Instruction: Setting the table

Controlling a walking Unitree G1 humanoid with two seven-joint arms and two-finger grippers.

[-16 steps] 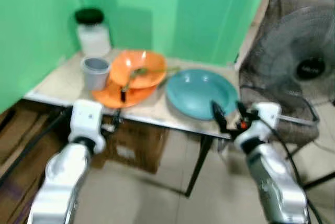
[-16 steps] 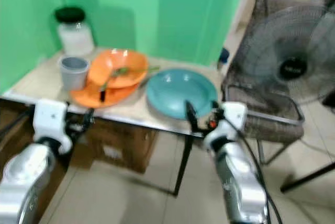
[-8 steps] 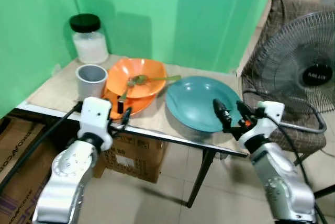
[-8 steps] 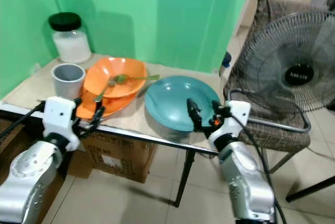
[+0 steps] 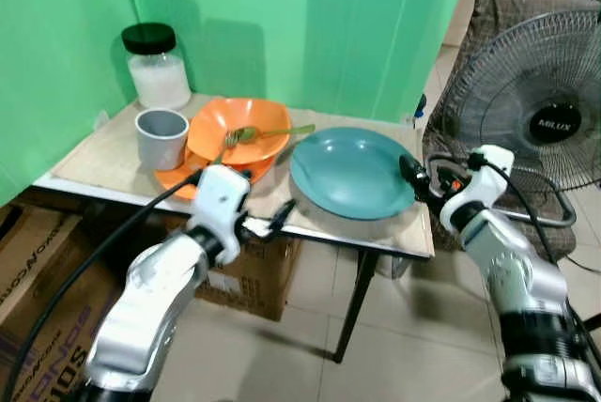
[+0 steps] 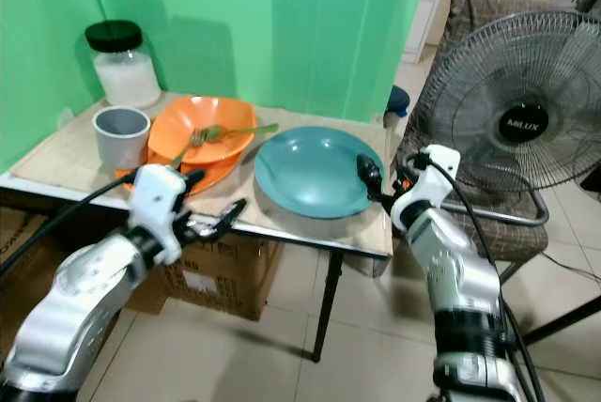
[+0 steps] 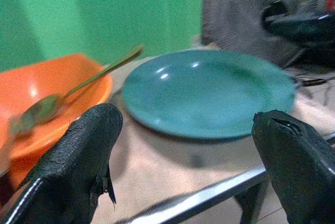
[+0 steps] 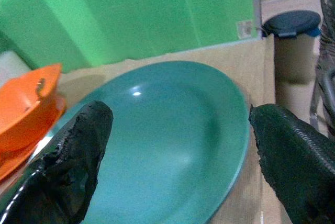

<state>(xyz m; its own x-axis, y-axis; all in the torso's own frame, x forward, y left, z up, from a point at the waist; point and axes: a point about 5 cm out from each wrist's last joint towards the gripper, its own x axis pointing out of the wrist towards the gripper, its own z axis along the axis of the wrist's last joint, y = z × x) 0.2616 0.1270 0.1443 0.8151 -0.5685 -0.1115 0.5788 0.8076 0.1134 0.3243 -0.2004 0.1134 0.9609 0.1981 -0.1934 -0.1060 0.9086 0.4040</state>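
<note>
Tabletop holds teal plate — right gripper open beside it.

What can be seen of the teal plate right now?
The teal plate is round, shallow and glossy, plastic-looking, with a raised rim and nothing on it. It lies flat near the table's front right corner, beside the orange bowl, apart from it. The right gripper is open at its right rim; contact can't be judged.
</note>
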